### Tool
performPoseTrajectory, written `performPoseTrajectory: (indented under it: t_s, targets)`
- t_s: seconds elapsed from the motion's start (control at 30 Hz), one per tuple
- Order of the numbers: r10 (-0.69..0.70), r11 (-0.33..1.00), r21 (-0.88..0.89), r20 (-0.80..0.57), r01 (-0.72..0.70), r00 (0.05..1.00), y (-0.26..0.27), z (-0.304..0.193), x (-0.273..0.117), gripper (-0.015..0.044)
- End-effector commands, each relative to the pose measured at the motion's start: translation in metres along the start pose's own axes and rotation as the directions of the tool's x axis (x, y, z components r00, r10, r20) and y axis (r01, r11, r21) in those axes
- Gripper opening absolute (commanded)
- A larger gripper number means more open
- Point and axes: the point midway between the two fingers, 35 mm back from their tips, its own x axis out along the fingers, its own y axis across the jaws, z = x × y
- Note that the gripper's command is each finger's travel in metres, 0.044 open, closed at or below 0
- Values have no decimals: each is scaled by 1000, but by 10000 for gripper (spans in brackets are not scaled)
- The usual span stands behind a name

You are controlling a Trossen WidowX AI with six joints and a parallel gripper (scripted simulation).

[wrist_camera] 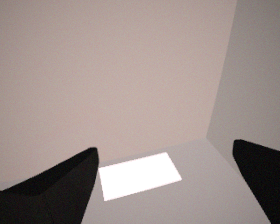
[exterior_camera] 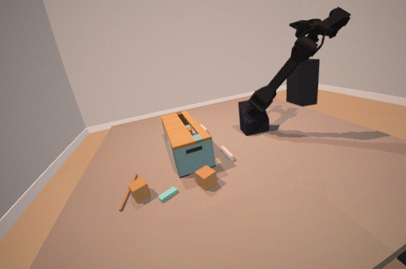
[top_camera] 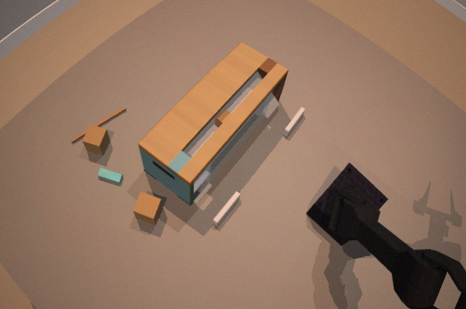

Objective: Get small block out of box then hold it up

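The box (top_camera: pixel 200 104) (exterior_camera: pixel 178 133) has a wooden top with a long slot and a clear front. The small brown block (top_camera: pixel 222 118) (exterior_camera: pixel 189 128) sits on the shelf inside, about midway along the slot. The slot's near end carries a teal patch (top_camera: pixel 180 161) above a teal end wall (exterior_camera: pixel 193 161) with a dark slit. The far end has a dark brown patch (top_camera: pixel 268 66). My gripper (exterior_camera: pixel 295 24) (wrist_camera: pixel 165 151) is open and empty. It is raised high on the arm, far to the right of the box, facing the wall and ceiling.
Two wooden cubes (top_camera: pixel 95 139) (top_camera: pixel 148 207), a teal bar (top_camera: pixel 110 176) and a thin stick (top_camera: pixel 99 125) lie left of the box. Two white bars (top_camera: pixel 294 120) (top_camera: pixel 226 208) lie along its clear front. The arm's base (top_camera: pixel 347 202) stands to the right.
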Motion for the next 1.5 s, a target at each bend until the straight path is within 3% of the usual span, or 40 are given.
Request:
performPoseTrajectory:
  t_s: [0.0,0.1,0.23,0.37,0.53,0.77,0.97,1.07,1.2,1.33,1.47]
  targets:
    - [-6,1000,-14,4,6,1000,-2,-1,3,400]
    - [-86,973,-209,55,95,995,-26,-7,40,400]
    - [-208,825,-504,147,254,967,-73,-14,96,400]
    - [-320,545,-741,248,392,914,-130,-14,146,400]
    - [-430,73,-890,379,450,819,-210,-6,193,400]
    - [-512,-519,-811,549,271,661,-323,17,226,400]
    - [-521,-832,-542,690,-119,503,-422,52,227,400]
    - [-502,-852,-350,758,-390,417,-468,75,219,400]
    - [-453,-691,-109,835,-714,312,-522,109,198,400]
    - [-394,-412,55,889,-910,232,-561,139,174,400]
    - [-320,-45,157,933,-987,163,-593,170,144,400]
